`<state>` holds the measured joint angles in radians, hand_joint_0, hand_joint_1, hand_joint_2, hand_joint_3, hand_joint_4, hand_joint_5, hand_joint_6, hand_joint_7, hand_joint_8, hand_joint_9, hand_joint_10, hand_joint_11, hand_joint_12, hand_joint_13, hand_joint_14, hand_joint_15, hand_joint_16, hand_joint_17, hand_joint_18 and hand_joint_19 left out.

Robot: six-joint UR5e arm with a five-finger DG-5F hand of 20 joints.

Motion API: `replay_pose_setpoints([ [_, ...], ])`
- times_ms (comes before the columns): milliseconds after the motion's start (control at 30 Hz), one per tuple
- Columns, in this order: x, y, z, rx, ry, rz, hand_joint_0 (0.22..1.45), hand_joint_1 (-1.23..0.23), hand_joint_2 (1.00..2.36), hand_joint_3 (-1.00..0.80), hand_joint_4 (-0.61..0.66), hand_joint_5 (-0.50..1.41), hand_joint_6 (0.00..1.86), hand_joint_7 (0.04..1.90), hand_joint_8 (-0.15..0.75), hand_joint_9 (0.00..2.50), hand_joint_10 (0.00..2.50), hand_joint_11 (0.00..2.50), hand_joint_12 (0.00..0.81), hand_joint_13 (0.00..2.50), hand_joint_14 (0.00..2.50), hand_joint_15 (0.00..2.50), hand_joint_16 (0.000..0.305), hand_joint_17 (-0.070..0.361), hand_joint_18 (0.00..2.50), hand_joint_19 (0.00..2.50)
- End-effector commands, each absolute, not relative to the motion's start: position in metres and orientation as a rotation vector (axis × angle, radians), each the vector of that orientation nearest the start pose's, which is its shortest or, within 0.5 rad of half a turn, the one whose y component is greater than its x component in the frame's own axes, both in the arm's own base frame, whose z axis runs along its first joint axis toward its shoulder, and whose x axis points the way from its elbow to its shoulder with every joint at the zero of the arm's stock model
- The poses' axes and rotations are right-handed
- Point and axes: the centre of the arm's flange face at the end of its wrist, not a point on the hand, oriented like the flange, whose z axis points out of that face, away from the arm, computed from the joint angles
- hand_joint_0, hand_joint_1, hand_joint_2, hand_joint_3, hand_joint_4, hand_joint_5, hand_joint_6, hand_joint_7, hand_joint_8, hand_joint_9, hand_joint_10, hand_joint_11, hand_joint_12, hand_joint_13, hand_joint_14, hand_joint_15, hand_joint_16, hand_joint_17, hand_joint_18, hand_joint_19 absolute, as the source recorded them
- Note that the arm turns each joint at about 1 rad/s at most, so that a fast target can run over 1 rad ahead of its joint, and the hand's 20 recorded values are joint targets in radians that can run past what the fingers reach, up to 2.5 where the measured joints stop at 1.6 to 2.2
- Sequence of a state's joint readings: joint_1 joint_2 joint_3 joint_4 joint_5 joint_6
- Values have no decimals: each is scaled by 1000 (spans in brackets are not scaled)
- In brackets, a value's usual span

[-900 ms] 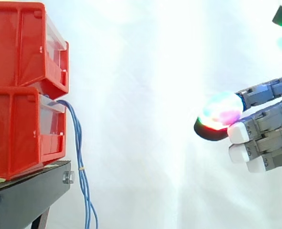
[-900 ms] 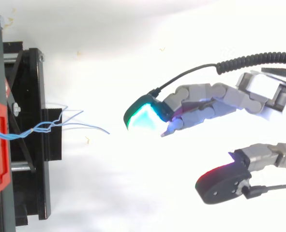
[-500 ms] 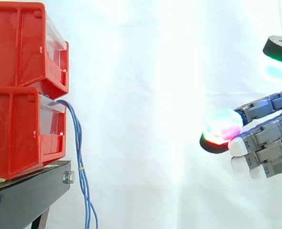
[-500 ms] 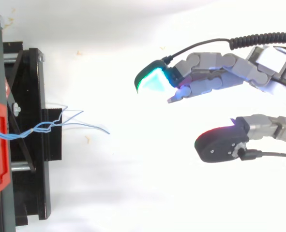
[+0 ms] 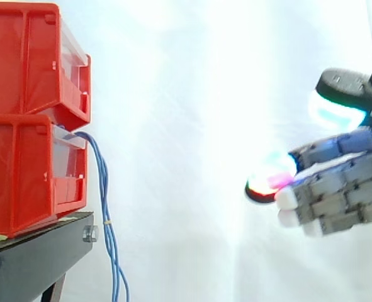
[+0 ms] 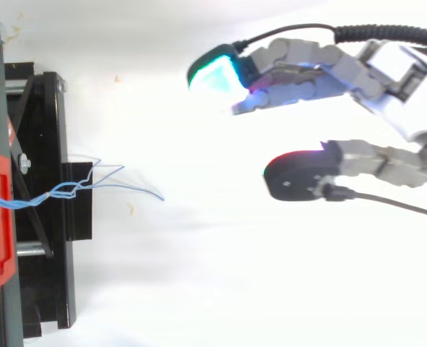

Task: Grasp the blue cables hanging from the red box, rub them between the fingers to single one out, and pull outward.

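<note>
The blue cables point(image 5: 106, 207) hang from the front of the lower red box point(image 5: 22, 176), dropping past the edge of the black stand point(image 5: 34, 261) nearest the hand. The hand point(image 5: 346, 195) hovers well apart from them, with its fingers stretched out and its thumb spread wide, holding nothing.

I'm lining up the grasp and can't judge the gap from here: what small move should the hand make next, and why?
Probably advance the hand toward the blue cables, shifting it sideways a little. It is open and well clear of them in the side view, and from above the cables lie off the gap between thumb and fingers, nearer the thumb's line.
</note>
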<state>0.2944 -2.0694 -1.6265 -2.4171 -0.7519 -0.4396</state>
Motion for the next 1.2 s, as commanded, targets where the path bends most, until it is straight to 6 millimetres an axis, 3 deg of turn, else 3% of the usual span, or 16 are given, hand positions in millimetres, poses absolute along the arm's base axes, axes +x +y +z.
replay_pose_setpoints([
  [0, 670, -18, 217, 1165, 848, 645, 544, -568, 1002, -468, 269, -177, 502, 719, 247, 773, 4, 133, 310, 568, 9, 238, 36, 82, 401, 222],
  [167, 670, -23, 217, 1159, 849, 620, 546, -570, 1002, -469, 275, -174, 502, 724, 250, 795, 7, 150, 312, 575, 10, 243, 36, 81, 405, 221],
  [267, 676, -24, 198, 1150, 866, 598, 546, -571, 1002, -468, 279, -173, 502, 727, 249, 806, 5, 153, 311, 580, 10, 241, 35, 80, 411, 224],
  [367, 698, -21, 175, 1157, 843, 618, 547, -570, 1002, -469, 279, -171, 502, 725, 253, 817, 5, 162, 310, 583, 10, 242, 35, 80, 413, 220],
  [667, 760, -13, 153, 1146, 844, 656, 549, -571, 1002, -467, 287, -165, 502, 728, 250, 847, 6, 180, 311, 593, 10, 246, 35, 79, 420, 231],
  [833, 776, -6, 163, 1102, 857, 662, 549, -571, 1003, -467, 286, -164, 502, 729, 254, 871, 6, 194, 311, 599, 10, 250, 35, 79, 424, 226],
  [1167, 778, 3, 166, 1074, 858, 658, 551, -572, 1002, -469, 289, -159, 502, 731, 253, 884, 6, 200, 312, 610, 10, 256, 35, 79, 430, 236],
])
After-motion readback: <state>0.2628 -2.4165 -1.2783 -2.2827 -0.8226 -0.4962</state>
